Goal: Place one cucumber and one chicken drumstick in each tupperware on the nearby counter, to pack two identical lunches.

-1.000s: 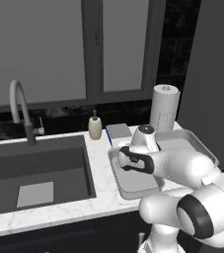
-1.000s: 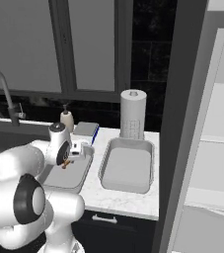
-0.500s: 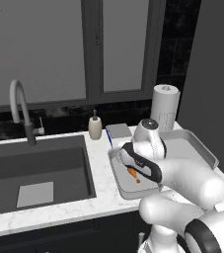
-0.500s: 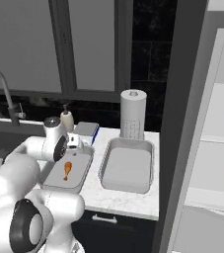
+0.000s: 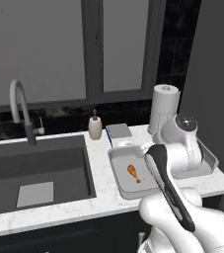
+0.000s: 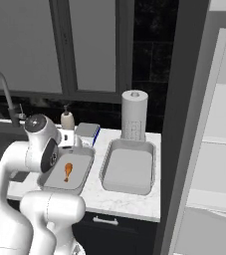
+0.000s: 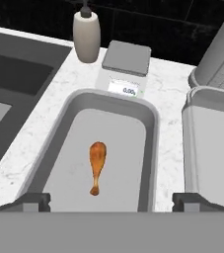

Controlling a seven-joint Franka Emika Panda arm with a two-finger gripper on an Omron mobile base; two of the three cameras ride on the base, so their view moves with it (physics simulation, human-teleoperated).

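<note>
Hand view looks down on one chicken drumstick (image 7: 97, 167) lying flat on the floor of the nearer tupperware (image 7: 148, 148), meaty end toward 12 o'clock and thin bone end toward 6, free of the walls; my judgement is that it sits loose there because it has been set down as the first item of this lunch. The gripper (image 7: 111, 201) hangs above the container's near rim with its two fingertips (image 7: 34, 201) spread wide and nothing between them, so it looks free for the next pick. A second tupperware (image 7: 217, 148) stands just beside the first at 3 o'clock, parallel to it on the counter (image 7: 170, 143), and looks empty in the right base view (image 6: 127, 172). Count: two containers, one drumstick, no cucumber in sight. Toward 12 o'clock stand one small scale (image 7: 126, 62), one soap bottle (image 7: 86, 32) and one paper towel roll (image 6: 134, 115); one sink (image 5: 34, 173) lies at 9 o'clock.
</note>
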